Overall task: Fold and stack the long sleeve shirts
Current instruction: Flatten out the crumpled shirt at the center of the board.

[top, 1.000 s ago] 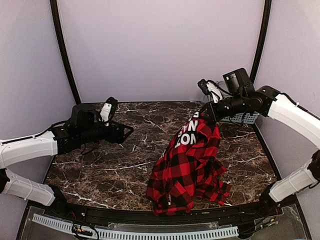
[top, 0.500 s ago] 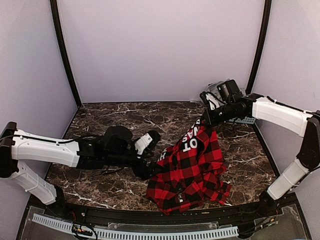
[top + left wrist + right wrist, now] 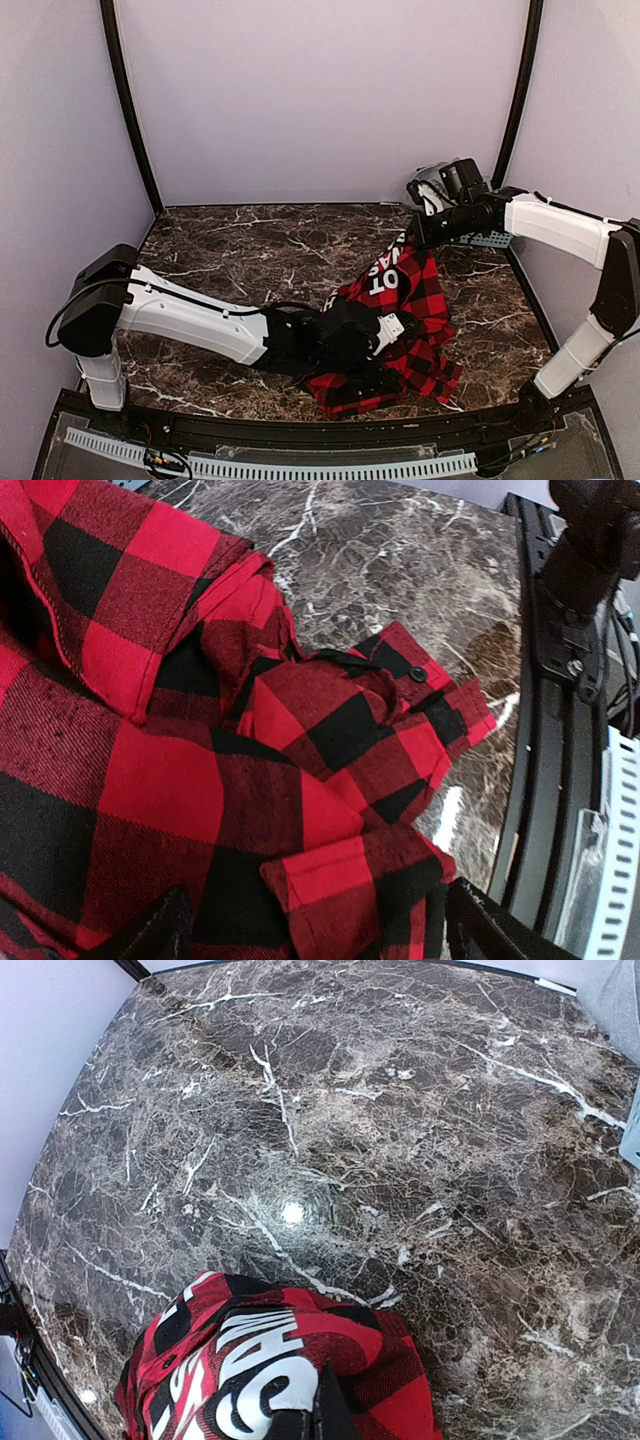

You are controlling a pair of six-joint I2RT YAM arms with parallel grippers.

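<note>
Top view: catches the right gripper [image 3: 420, 230] pinched tight on the lettered upper end of the red-and-black shirt [image 3: 400, 295], holding that end up off the surface [image 3: 230, 250] at the far right, with the rest trailing down into a crumpled heap at the near edge. Finds the left gripper [image 3: 395, 335] reached low across into that heap, without revealing its opening. Reads, as a judgement, as spreading the shirt out for folding. Best to close on one clean edge, a hem or a cuff, and not on a thick wad of layers. Then draw away from the held end to open the cloth flat, keeping low and avoiding any drag of the heap over the near edge. Left wrist view: settles the open question, showing both fingers [image 3: 150, 930] spread wide at the bottom corners, with rumpled check between and beneath them and nothing clamped. Also picks out a buttoned cuff [image 3: 425, 680] folded back on the pile and the black rail [image 3: 560, 680] close beside it, detail lost from overhead. Right wrist view: looks down past closed fingertips onto white letters [image 3: 262, 1345] bunched at the grip, with bare marble beyond. Gives no sight of the heap or of the other arm.
</note>
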